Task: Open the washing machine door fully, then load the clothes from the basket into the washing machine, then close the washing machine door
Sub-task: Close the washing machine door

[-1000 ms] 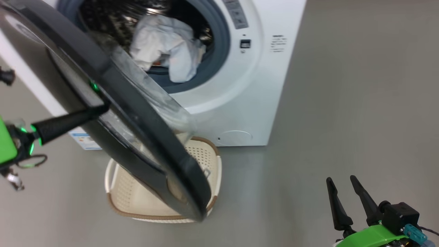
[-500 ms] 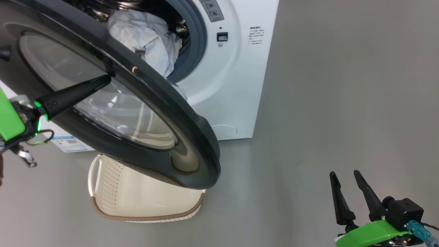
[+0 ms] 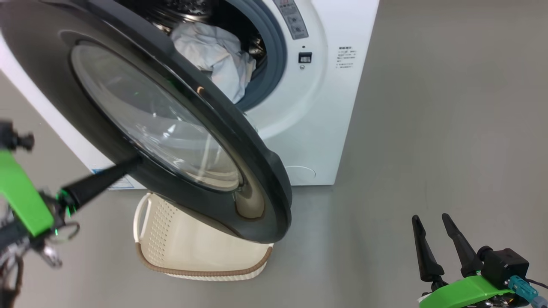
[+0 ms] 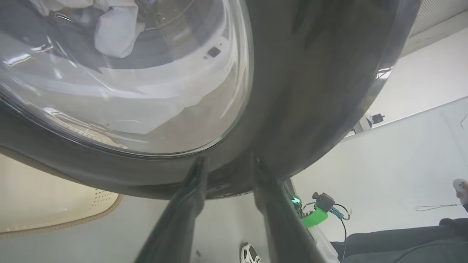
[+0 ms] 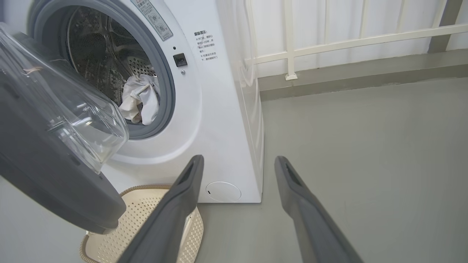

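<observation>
Grey floor (image 3: pixel 428 128) runs up to the white washing machine (image 3: pixel 325 128), whose door (image 3: pixel 265 179) hangs partly open above the cream basket (image 3: pixel 201 272). White clothes (image 3: pixel 214 55) lie in the steel drum (image 5: pixel 98 54). Seen from the left wrist, the left gripper (image 4: pixel 228 168) has its fingers slightly parted, tips against the door's black ring, nothing between them. The right gripper (image 3: pixel 430 218) stands spread wide and empty over the floor. Its wrist view adds a white railing (image 5: pixel 329 40) behind the machine. Small dark print (image 5: pixel 205 45) beside the latch is too small to read. A blue label (image 3: pixel 122 184) peeks out low down.
</observation>
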You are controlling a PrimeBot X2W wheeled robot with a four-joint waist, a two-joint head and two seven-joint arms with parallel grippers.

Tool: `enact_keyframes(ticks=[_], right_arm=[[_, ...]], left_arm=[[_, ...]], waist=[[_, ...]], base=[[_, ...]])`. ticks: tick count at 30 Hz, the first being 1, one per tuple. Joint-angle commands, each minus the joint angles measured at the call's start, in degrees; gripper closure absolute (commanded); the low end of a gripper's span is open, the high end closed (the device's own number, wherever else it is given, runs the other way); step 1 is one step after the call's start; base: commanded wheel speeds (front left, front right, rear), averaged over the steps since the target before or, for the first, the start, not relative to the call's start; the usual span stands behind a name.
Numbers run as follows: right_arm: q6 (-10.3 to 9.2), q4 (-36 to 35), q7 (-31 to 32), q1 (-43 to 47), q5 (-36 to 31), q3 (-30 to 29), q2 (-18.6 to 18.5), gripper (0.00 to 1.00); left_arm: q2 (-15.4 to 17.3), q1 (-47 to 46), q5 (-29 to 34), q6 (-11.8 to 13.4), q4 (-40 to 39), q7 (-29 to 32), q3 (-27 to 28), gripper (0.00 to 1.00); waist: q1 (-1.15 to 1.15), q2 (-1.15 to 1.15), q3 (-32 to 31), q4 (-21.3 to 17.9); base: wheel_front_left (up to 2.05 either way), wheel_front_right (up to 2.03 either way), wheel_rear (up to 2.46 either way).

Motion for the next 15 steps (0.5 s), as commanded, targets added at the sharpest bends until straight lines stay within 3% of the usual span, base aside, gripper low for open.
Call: enact_keyframes(ticks=[1, 15], right_arm=[[0.09, -1.20, -0.68, -0.09, -0.10, 1.43, -0.21, 0.00], [0.09, -0.66, -0.68, 1.59, 0.15, 1.18, -2.79, 0.00]], left_arm=[[2.70, 1.41, 0.72, -0.41, -1.40, -1.69, 3.08, 0.00], [1.12, 15.40, 4.47, -0.41, -0.49, -15.79, 2.24, 0.00]], waist=[[0.00, 0.00, -0.85, 0.74], [0.00, 0.00, -2.70, 0.88]], base=[[0.00, 0.00, 0.00], [0.00, 0.00, 0.00]])
